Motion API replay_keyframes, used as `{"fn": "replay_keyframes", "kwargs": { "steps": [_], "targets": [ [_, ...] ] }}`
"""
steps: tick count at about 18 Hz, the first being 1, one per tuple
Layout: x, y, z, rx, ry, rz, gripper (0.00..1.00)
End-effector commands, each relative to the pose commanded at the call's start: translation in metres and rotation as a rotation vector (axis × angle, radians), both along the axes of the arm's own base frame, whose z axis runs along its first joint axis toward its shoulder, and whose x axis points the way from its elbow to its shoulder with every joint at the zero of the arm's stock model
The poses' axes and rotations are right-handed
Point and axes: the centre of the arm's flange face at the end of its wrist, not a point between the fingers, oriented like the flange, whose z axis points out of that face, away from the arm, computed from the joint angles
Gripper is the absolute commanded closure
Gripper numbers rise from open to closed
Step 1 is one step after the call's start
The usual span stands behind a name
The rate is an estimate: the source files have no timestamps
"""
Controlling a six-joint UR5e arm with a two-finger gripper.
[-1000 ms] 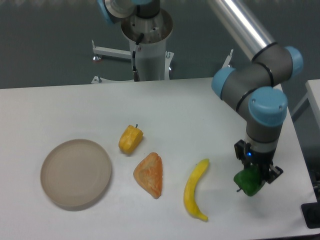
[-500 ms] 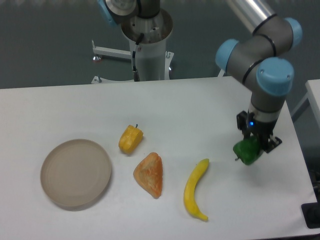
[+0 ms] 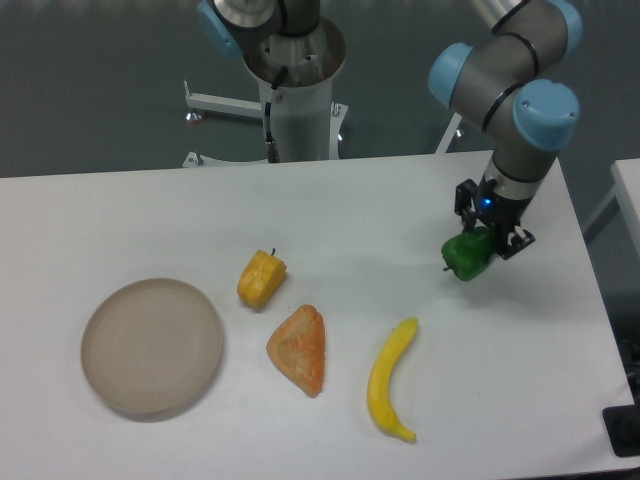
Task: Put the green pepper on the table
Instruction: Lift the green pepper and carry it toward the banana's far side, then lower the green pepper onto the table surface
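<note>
The green pepper [image 3: 467, 256] is small, glossy and dark green. It hangs in my gripper [image 3: 480, 245], which is shut on it from above. The pepper is held over the right part of the white table [image 3: 120, 220], up and to the right of the banana. It hangs clear of the tabletop.
A yellow pepper [image 3: 261, 279] lies near the middle. Below it sits an orange wedge-shaped piece [image 3: 299, 349]. The banana [image 3: 389, 378] lies toward the front right. A round beige plate [image 3: 152, 346] rests at the left. The robot base [image 3: 297, 75] stands behind the table's far edge.
The gripper has carried the green pepper away from the front right corner, moving toward the back and slightly left. Nothing else moved.
</note>
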Motion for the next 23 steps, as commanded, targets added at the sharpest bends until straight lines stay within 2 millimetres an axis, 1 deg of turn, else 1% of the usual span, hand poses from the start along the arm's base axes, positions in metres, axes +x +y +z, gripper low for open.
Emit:
{"fn": "replay_keyframes", "kwargs": {
  "steps": [3,6,13,23],
  "targets": [
    [0.012,0.000,-0.009,0.014,-0.037,0.005,0.72],
    [0.017,0.001,-0.013,0.043,-0.069,0.000,0.72],
    [0.022,0.001,-0.019,0.057,-0.094,-0.001,0.72],
    [0.022,0.001,-0.019,0.068,-0.101,0.002,0.71]
  ]
}}
